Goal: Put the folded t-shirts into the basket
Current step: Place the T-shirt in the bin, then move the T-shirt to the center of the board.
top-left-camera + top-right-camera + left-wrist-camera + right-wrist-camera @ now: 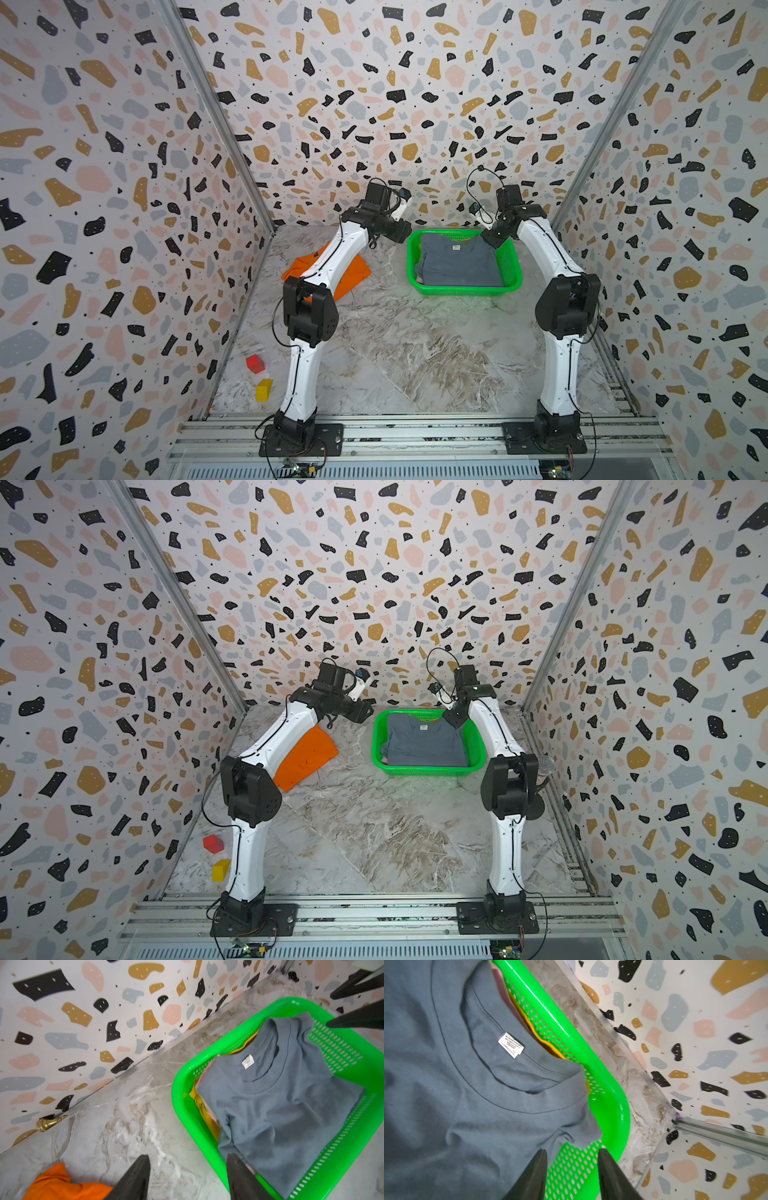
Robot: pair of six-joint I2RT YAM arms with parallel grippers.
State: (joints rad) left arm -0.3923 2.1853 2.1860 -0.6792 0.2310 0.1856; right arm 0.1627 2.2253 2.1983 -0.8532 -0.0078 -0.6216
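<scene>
Right gripper (572, 1151) first: jaws part-way open, nothing between them, hanging just over the mesh wall at a corner of the basket (618, 1105). Right beside its fingertips lies a corner of the slate grey t-shirt (446, 1084), loose and not pinched. That grey shirt sits on top of the pile inside the green basket, collar showing. A little beyond the gripper its white neck label (510, 1045) carries rows of fine print — too small to read. Past the label, tucked under the grey collar against the basket wall, an edge of the mustard yellow t-shirt (544, 1042) peeks out. Further along there is a strip of the pink t-shirt (500, 982).

Over to the left gripper (187, 1157): jaws wide apart and empty, hanging over the basket's rim on the side facing away from the right gripper. One finger is above the marble table (124, 1115), the other above the grey shirt's edge.

Out behind this gripper, outside the basket, the orange t-shirt (58, 1184) lies on the table. In both top views it sits partly under the left arm (332, 257), apart from the basket.

Far from both grippers, down near the arms' bases, a red block (255, 363) and a yellow block (264, 389) sit close together by the side wall.
</scene>
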